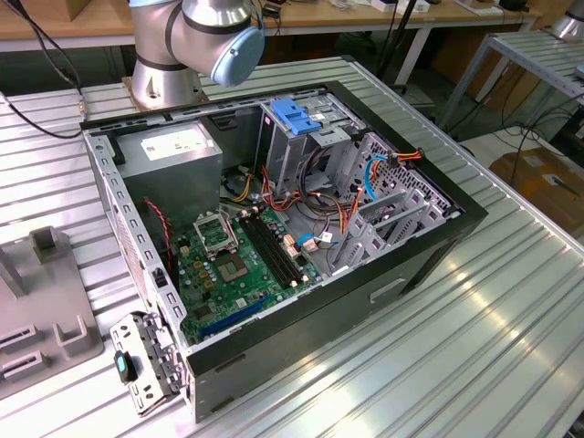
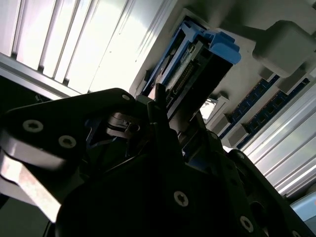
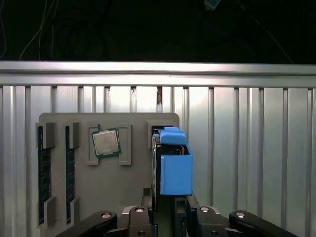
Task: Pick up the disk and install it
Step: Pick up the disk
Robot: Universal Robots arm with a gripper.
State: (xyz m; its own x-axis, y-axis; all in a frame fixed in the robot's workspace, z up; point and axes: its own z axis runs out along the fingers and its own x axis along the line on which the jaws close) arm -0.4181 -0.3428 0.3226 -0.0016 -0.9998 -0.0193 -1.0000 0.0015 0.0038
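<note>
We judge lifting and installing both undone: the disk (image 3: 175, 170) stands in the grey tray (image 3: 108, 197), centre of the first wrist view, the gripper (image 3: 170, 205) at it, clamped or not we cannot tell.

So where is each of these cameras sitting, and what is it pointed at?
Exterior view: off the arm, looking down into the open black computer case; the arm's silver-and-blue joint shows.
First wrist view: on the arm, looking past the black gripper at the grey-metal disk in its blue plastic carrier, upright in a grey tray.
Second wrist view: close behind the gripper; shares disk and tray with the first.
</note>
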